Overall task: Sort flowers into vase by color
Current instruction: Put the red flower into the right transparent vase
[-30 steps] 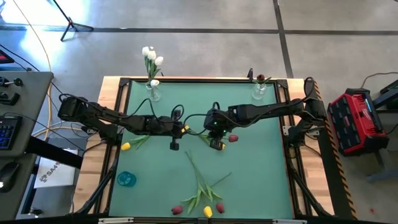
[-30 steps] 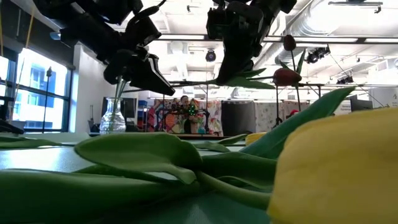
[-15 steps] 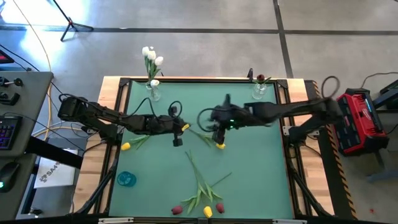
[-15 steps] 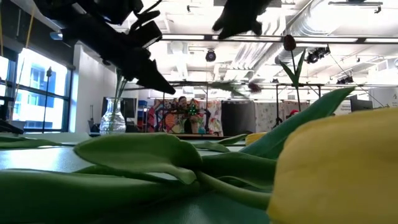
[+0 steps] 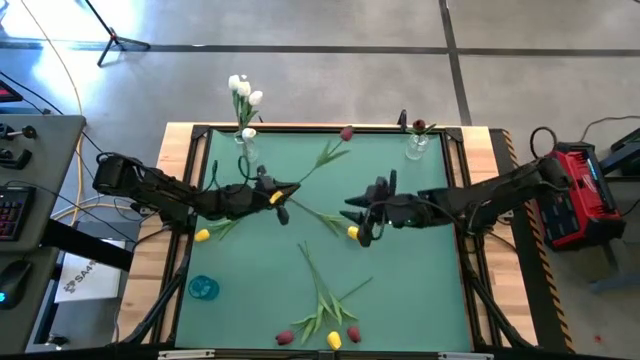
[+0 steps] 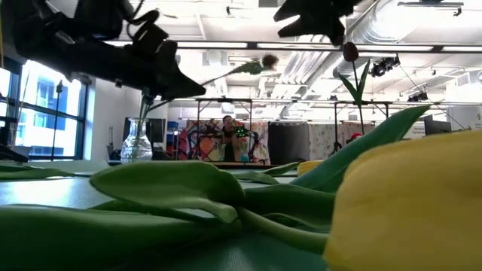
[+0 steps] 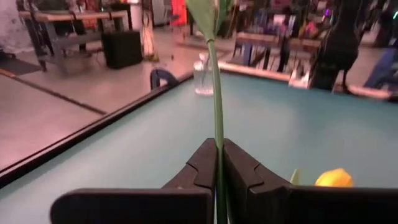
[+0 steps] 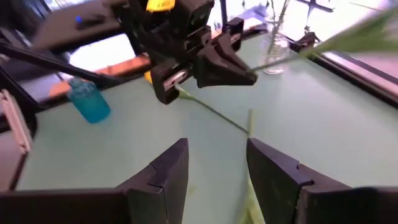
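A small blue cup stands at the lower left of the green mat, with a yellow tulip above it. At upper left a clear glass vase holds white tulips. Right of it, the left gripper is clenched on the thin green stem of a dark red tulip that slants toward the top edge. At centre right, the right gripper hangs with fingers parted, grasping nothing, beside another yellow tulip
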